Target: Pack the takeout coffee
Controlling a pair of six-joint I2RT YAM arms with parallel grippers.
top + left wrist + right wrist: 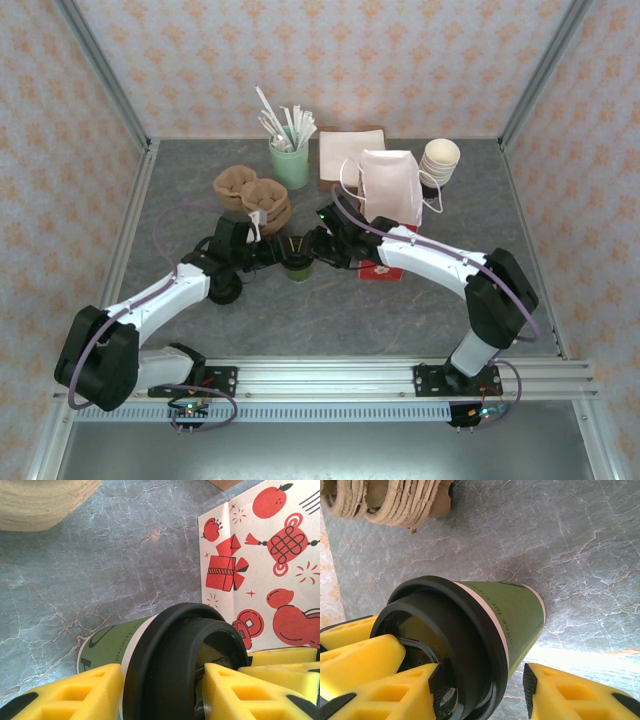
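Standing on the grey table (100, 580), the takeout coffee (297, 268) is sitting just left of the red-and-white paper bag (265, 555); the left gripper (164, 672) is straddling its black lid (165, 645) from the side away from the bag, the right gripper (480, 672) from the bag side; whether either claw is clenching I cannot tell; brown pulp trays (385, 500) are lying farther from the bag, beyond the coffee.

The takeout coffee (512, 612) is dark green with a black lid (165, 660); the paper bag (270, 555) is white with red festive prints; the tabletop (100, 570) is grey marbled.
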